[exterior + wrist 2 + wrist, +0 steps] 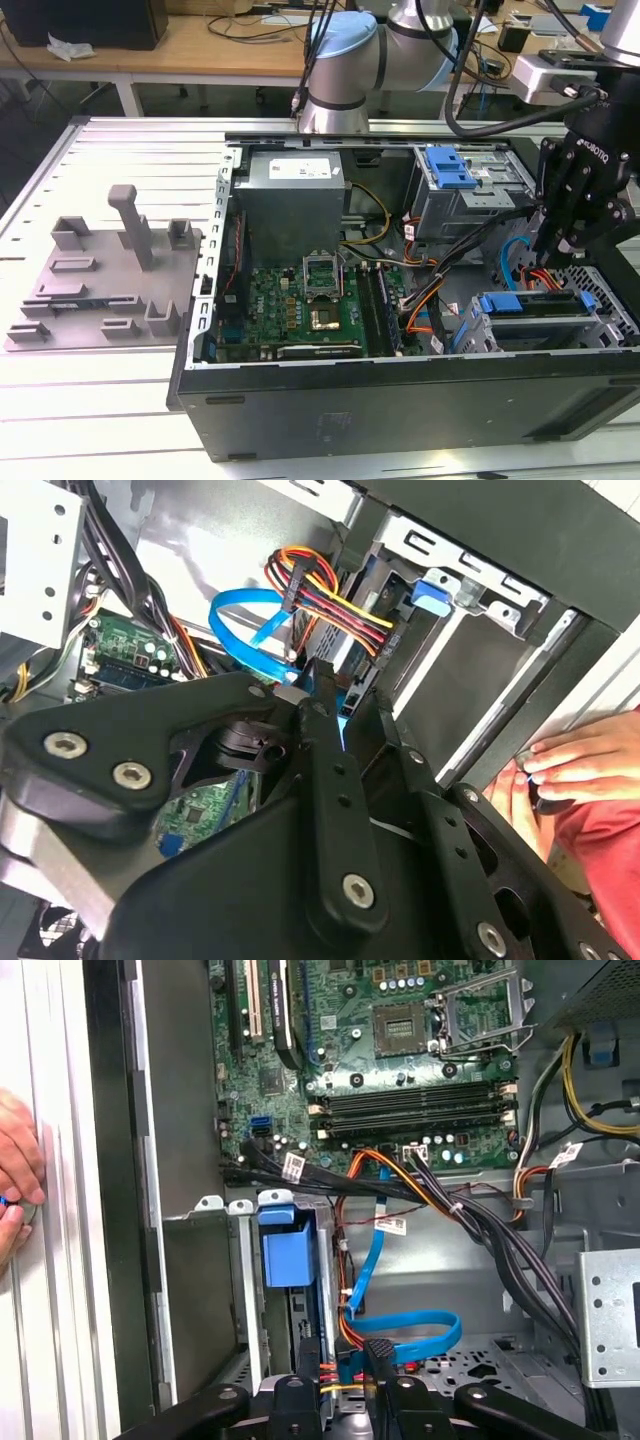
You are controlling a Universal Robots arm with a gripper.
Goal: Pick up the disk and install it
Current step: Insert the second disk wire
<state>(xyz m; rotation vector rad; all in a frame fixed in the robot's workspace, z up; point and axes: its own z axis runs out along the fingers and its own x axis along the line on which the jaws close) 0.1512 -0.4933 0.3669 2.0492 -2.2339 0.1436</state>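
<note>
The disk sits in the drive cage at the front of the open computer case, toward the exterior view's right, with its blue carrier rail facing up. In the first wrist view the disk stands in the grey cage beside a bundle of cables. My gripper hangs just above the cabled end of the cage. Its fingers are a narrow gap apart with only red, yellow and blue cables showing behind the gap. In the second wrist view my gripper points at the same cables, holding nothing.
The motherboard and the grey power supply box fill the case's other half. A blue latch on a grey bay is at the back. A person's hands are over the table beside the case. A grey fixture plate lies on the table.
</note>
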